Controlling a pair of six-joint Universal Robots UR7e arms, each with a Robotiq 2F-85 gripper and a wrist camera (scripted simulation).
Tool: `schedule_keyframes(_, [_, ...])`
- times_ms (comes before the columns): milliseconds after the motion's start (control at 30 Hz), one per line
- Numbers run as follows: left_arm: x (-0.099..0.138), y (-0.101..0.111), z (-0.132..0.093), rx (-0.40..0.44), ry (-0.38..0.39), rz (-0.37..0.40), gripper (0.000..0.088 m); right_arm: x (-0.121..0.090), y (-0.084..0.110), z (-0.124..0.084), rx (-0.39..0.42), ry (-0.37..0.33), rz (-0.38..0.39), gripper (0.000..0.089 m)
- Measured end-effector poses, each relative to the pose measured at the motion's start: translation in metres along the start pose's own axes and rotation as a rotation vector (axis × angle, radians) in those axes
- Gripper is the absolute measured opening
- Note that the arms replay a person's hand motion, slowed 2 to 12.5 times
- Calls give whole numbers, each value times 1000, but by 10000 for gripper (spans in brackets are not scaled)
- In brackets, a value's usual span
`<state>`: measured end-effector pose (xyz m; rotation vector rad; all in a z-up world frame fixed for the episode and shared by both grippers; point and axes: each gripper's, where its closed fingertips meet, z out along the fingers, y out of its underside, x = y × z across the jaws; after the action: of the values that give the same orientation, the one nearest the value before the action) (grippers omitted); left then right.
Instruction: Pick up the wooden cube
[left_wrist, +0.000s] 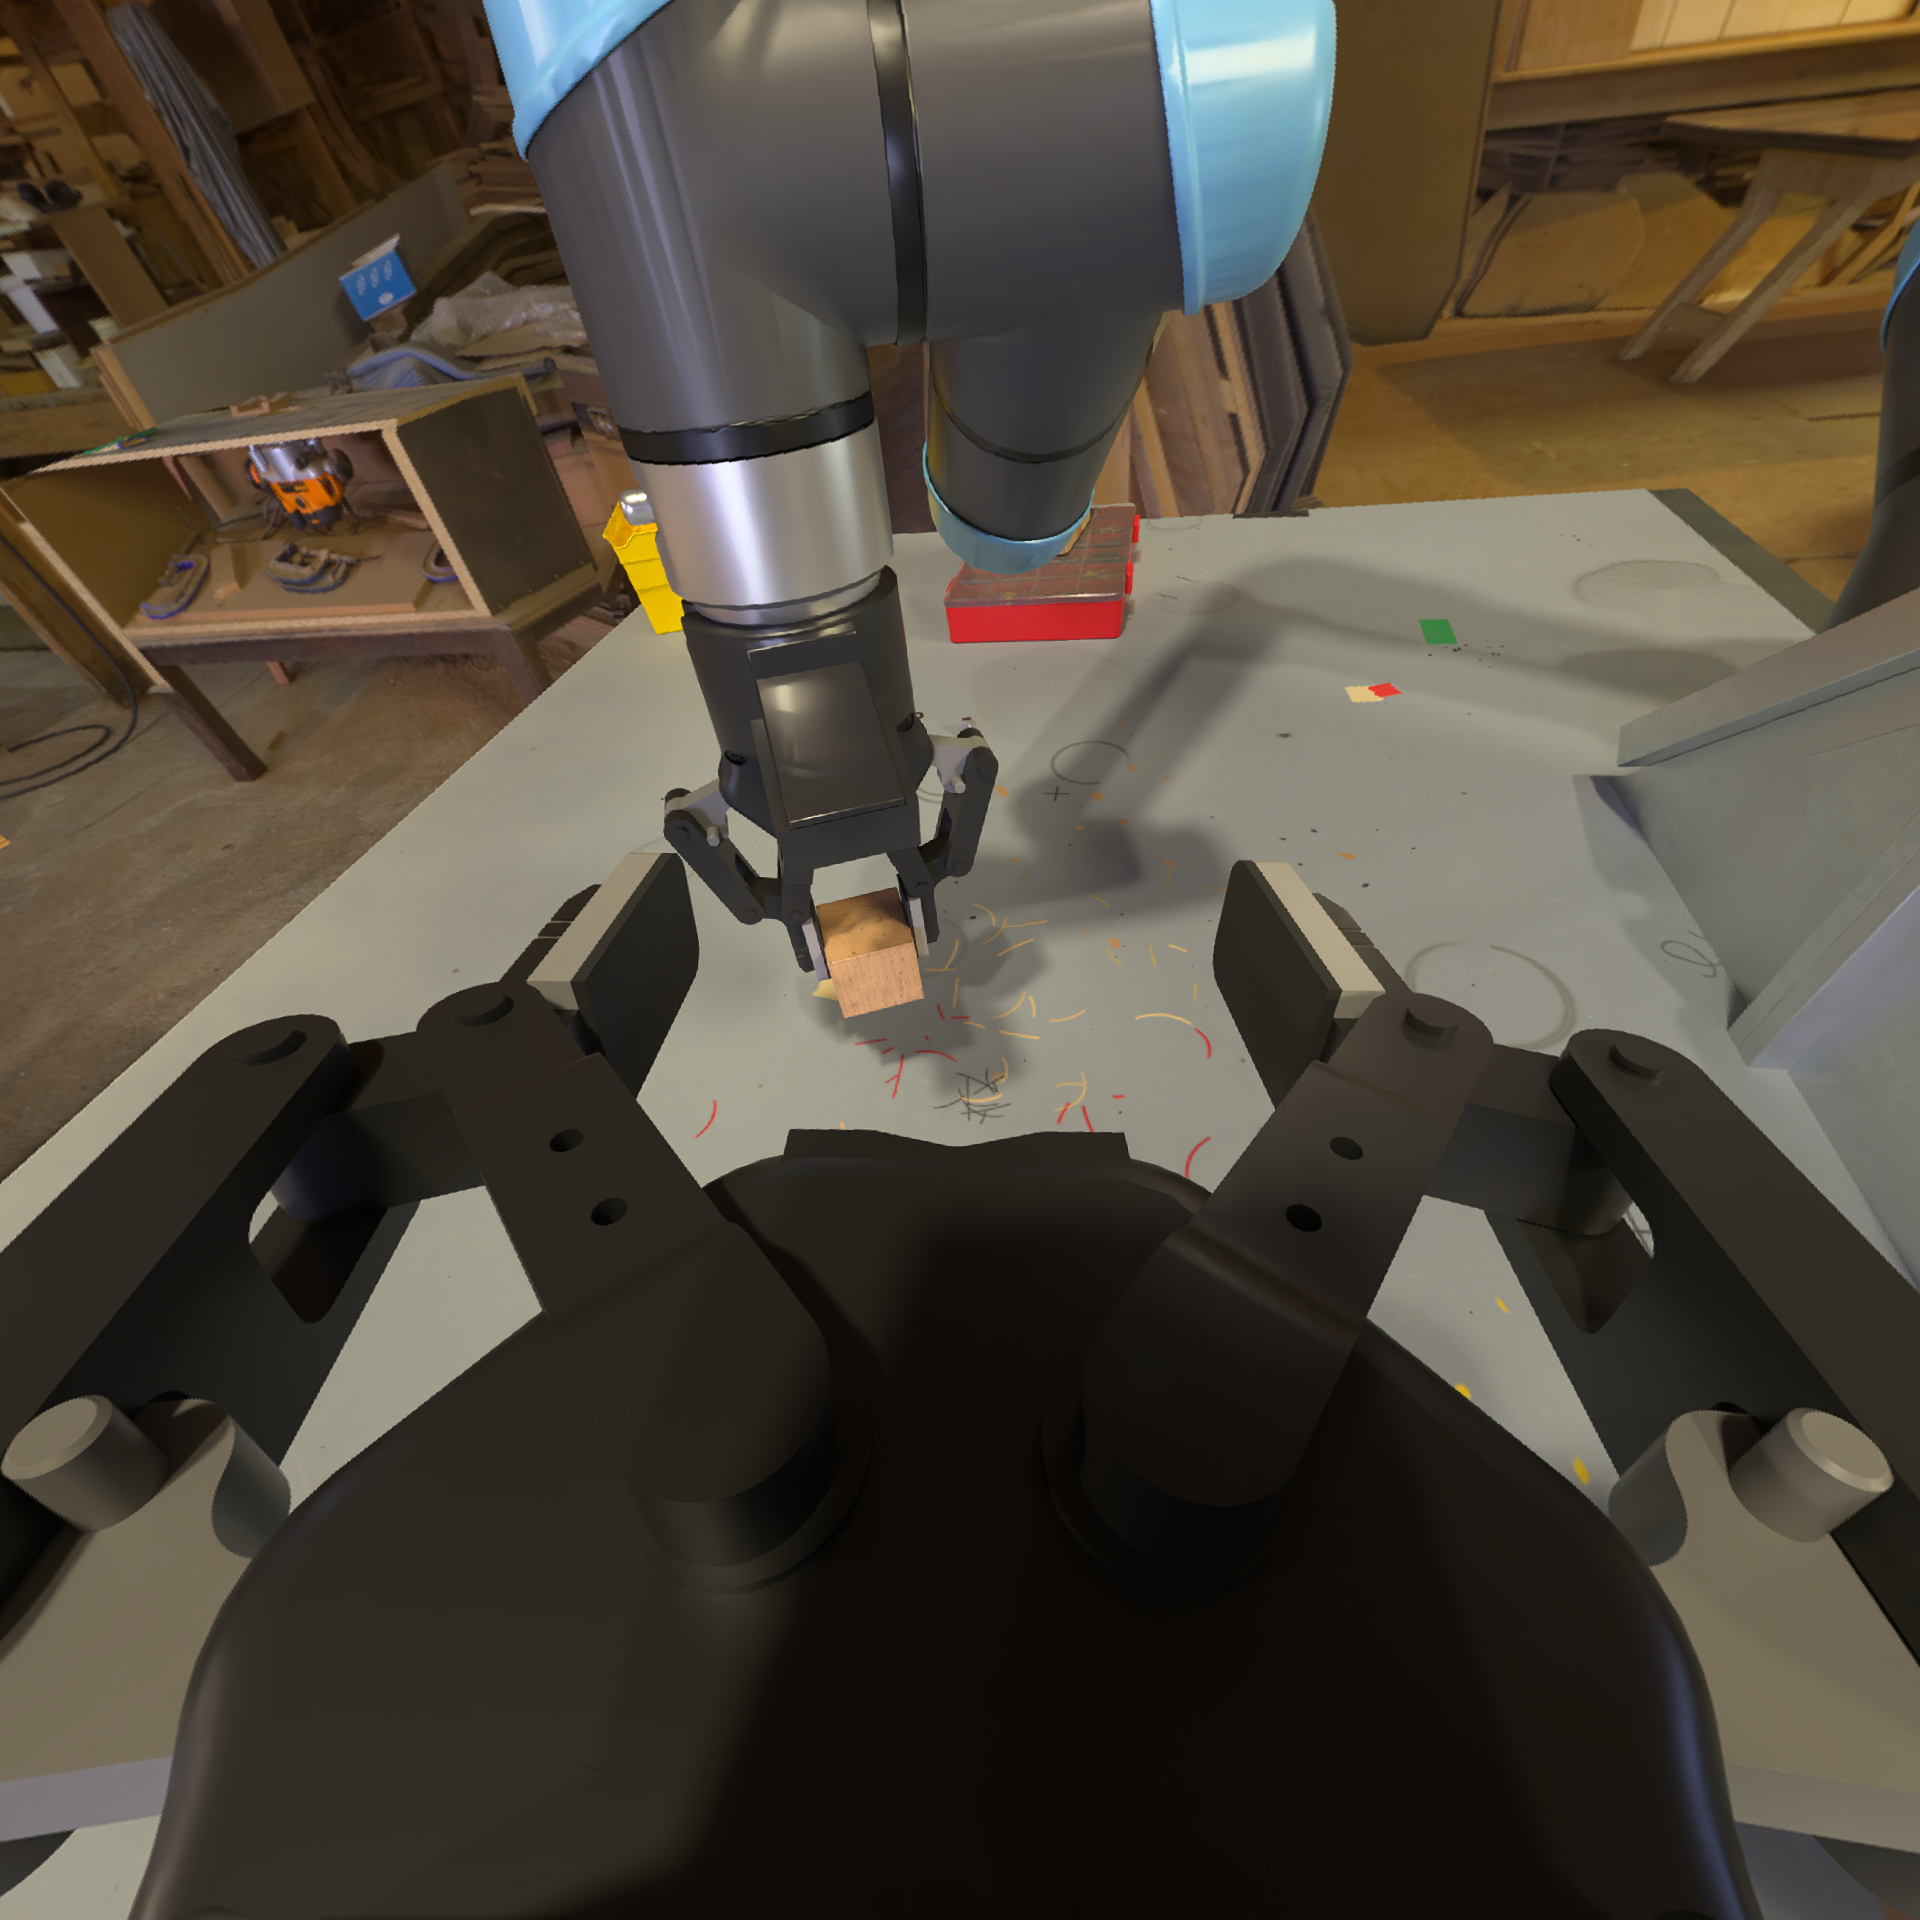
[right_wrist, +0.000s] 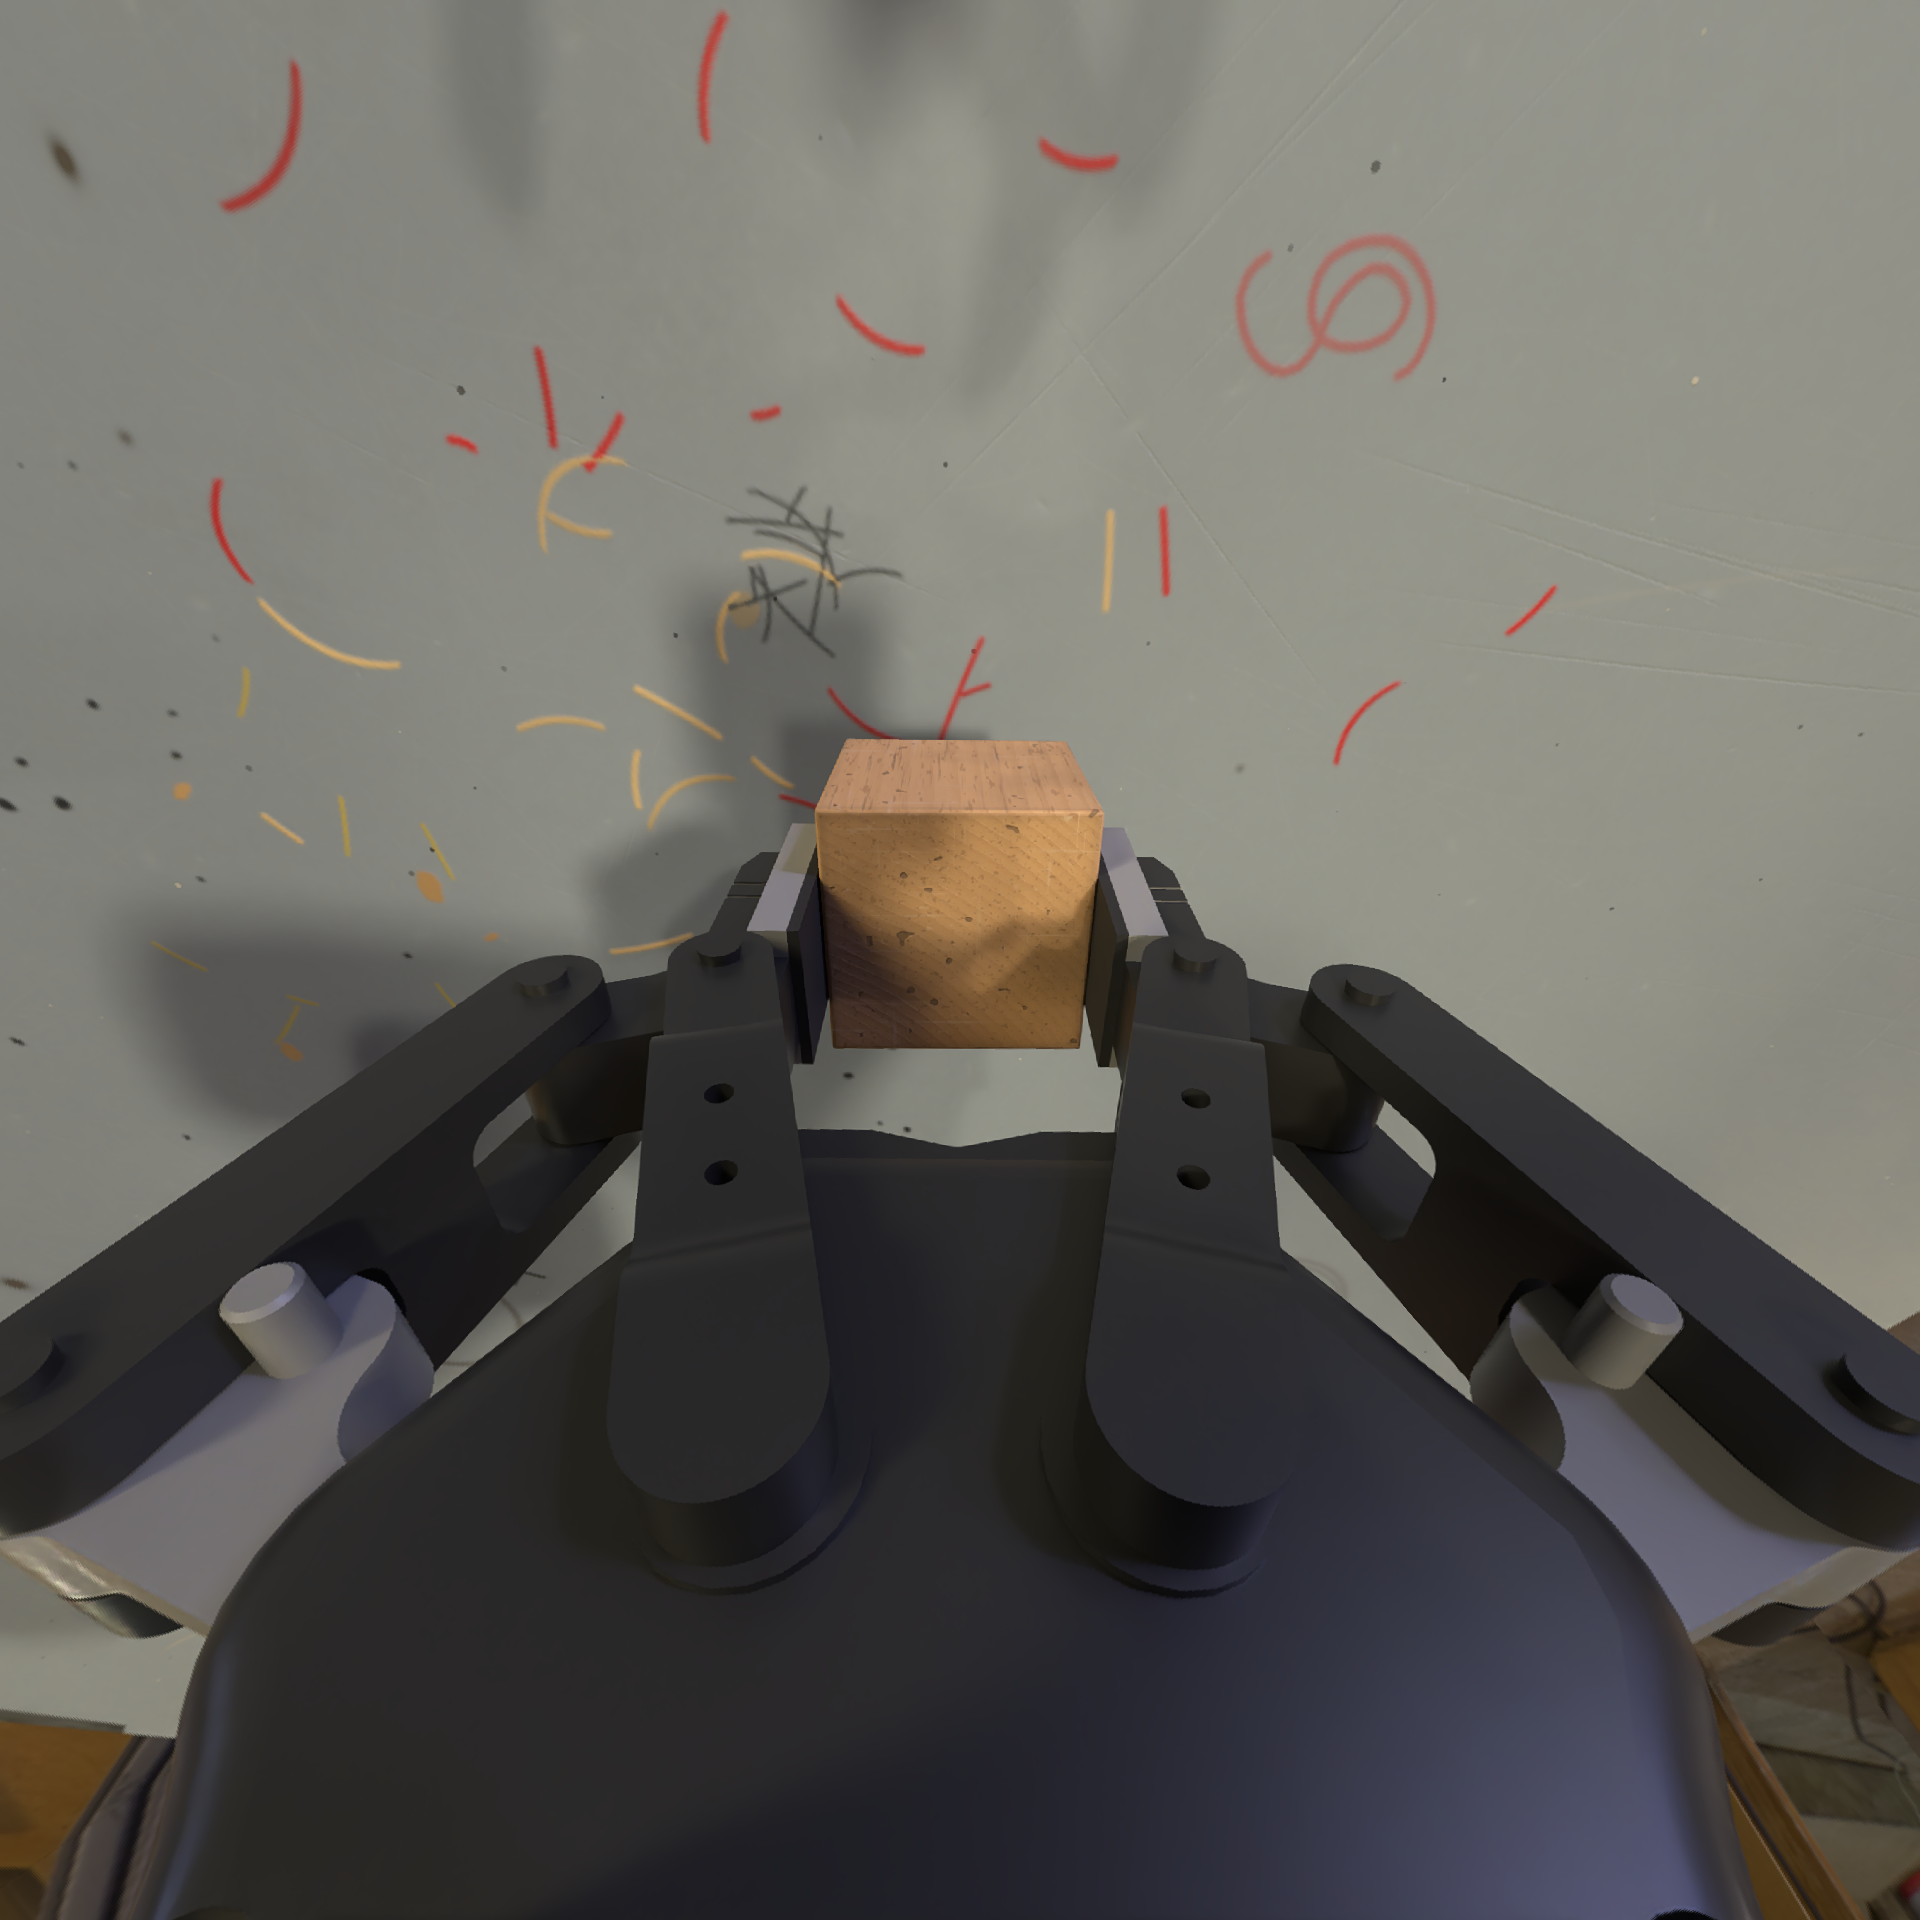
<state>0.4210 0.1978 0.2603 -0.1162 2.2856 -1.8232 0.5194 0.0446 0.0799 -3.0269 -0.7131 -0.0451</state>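
Observation:
The wooden cube (right_wrist: 956, 904) is light brown and sits clamped between the two pads of my right gripper (right_wrist: 956, 914). In the left wrist view the same cube (left_wrist: 871, 954) hangs in the right gripper (left_wrist: 864, 940), which points straight down at the grey table (left_wrist: 1351, 790). The cube looks slightly above the table, with its shadow below it. My left gripper (left_wrist: 956, 914) is open and empty, its fingers spread wide, a short way in front of the cube.
A red compartment box (left_wrist: 1039, 597) and a yellow bin (left_wrist: 644, 566) stand at the table's far edge. A grey box-like structure (left_wrist: 1808, 831) rises at the right. Small green (left_wrist: 1437, 631) and red tape marks (left_wrist: 1374, 692) lie on the table. A workshop bench (left_wrist: 312, 520) stands beyond the left edge.

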Motion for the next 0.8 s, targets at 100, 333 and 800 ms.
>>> schedule_keyframes(100, [0, 0, 0, -1, 1, 0, 854, 0, 0, 0, 6, -1, 3, 403])
schedule_keyframes(333, [0, 1, 1, -4, 2, -2, 854, 0, 0, 2, 9, -4, 6, 403])
schedule_keyframes(800, [2, 2, 3, -9, 8, -2, 854, -4, 2, 10, 9, -20, 3, 403])
